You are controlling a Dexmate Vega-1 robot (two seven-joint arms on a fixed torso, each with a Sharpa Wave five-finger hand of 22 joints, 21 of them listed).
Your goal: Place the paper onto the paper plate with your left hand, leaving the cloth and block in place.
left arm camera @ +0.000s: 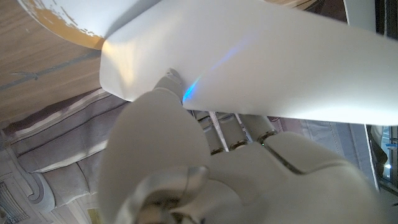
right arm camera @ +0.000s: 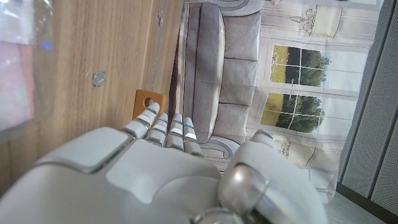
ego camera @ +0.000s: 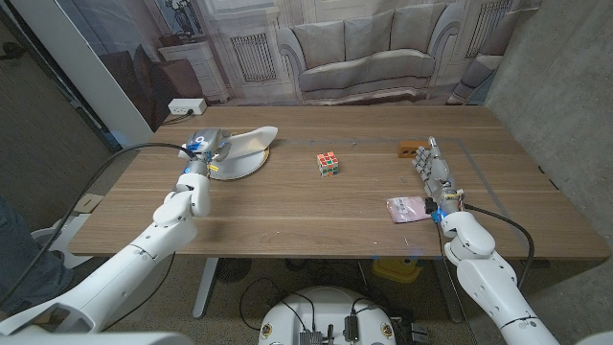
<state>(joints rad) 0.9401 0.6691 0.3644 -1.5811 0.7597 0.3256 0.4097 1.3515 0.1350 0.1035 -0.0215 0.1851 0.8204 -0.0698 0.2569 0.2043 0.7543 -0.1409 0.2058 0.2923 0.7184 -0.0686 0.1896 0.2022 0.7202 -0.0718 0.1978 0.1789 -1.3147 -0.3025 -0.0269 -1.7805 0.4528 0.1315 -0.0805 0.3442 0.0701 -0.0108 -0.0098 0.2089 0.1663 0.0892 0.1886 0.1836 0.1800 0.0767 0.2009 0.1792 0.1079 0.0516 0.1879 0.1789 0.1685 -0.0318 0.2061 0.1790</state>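
Left hand point(ego camera: 204, 151) fingers holding paper point(ego camera: 251, 138) above half-hidden paper plate point(ego camera: 239, 167); right hand point(ego camera: 436, 174) fingers straight, empty

Bare wooden table point(ego camera: 287, 216) lies open between the two arms. A colourful cube point(ego camera: 329, 164) stands mid-table; an orange block point(ego camera: 413, 149) and a pink cloth point(ego camera: 407, 208) crowd the right side.

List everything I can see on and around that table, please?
paper: one, white, held over the plate, far left
paper plate: one, pale with yellowish rim, far left of table
puzzle cube: one, multicoloured, table middle
block: one, orange-brown, far right
cloth: one, pinkish, near right, beside right hand
table: one, wooden
sofa backdrop: one, grey, behind table
left hand: white, fingers hold the paper
right hand: white, fingers straight, holding nothing
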